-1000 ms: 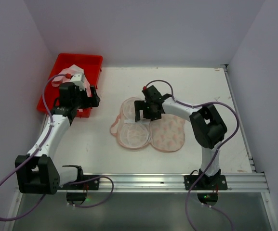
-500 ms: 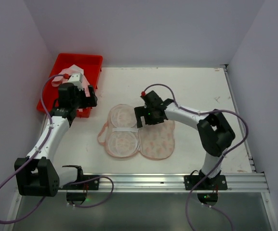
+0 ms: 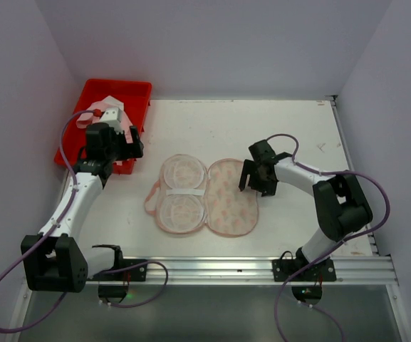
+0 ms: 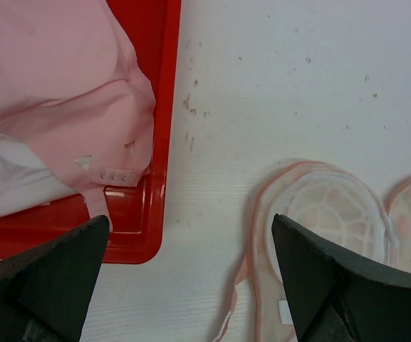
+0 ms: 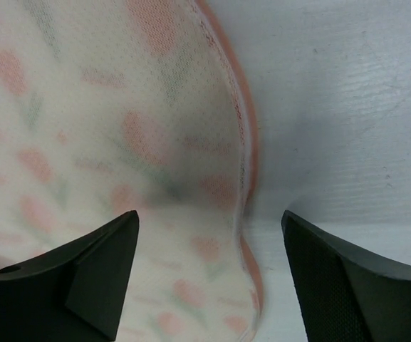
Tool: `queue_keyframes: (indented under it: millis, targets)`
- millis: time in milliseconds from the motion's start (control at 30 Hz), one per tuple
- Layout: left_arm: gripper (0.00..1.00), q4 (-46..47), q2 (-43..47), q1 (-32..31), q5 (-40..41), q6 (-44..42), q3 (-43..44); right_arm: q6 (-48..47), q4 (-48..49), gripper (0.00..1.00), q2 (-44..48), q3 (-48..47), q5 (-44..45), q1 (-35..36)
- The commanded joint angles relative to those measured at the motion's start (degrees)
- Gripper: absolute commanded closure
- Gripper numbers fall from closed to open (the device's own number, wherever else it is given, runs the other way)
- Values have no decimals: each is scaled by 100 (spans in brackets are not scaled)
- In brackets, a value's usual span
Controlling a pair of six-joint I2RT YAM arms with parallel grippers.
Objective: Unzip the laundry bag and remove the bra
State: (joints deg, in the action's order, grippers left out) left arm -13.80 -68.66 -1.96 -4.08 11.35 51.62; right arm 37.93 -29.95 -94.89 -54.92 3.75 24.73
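Now the laundry bag [image 3: 206, 196] lies spread open on the tabletop [image 3: 298, 128], lobes running far to near, its right rim under the right gripper [image 3: 256, 185], jaws wide, holding nothing; that arm sits nearer

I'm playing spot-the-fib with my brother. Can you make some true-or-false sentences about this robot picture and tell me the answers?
1. The laundry bag lies opened out flat on the table. True.
2. The pink bra is tucked inside the laundry bag. False: it lies in the red tray.
3. The right pincer is open, at the right edge of the bag. True.
4. The left pincer is squeezing the tray's rim. False: it is open with nothing between its fingers, over the table between tray and bag.
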Motion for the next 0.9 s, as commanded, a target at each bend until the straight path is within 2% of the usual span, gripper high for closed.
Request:
queue_keyframes:
  millis: [0,100,133,200,233,300,333,533,700,767,867]
  targets:
    - [0,211,99,-7,82,-107,-29,303,243,20,-345,130,-629,-12]
    - [0,211,99,-7,109,-107,-29,267,455,38,-451,209,-919,-3]
    - [0,211,99,-7,109,-116,-29,250,464,53,-460,218,-972,-3]
    - [0,211,99,-7,109,-116,-37,206,473,67,-434,192,-1069,-3]
    - [0,211,107,-7,91,-116,-46,206,447,83,-381,166,-1034,-3]
    - [0,203,99,-7,74,-116,-46,136,254,97,-232,25,-720,-3]
    - [0,211,99,-7,74,-116,-38,101,149,100,-23,-54,-570,-12]
    - [0,194,20,-7,47,-98,-11,-523,-914,100,743,-906,931,-214]
    - [0,203,11,-7,64,-90,-29,-1059,-1705,100,1210,-1749,1681,-408]
    - [0,185,-15,-7,126,-98,-2,-1191,-1899,100,1201,-2126,1551,-408]
    - [0,176,-42,-7,39,-72,6,-1279,-2050,100,1166,-2383,832,-381]
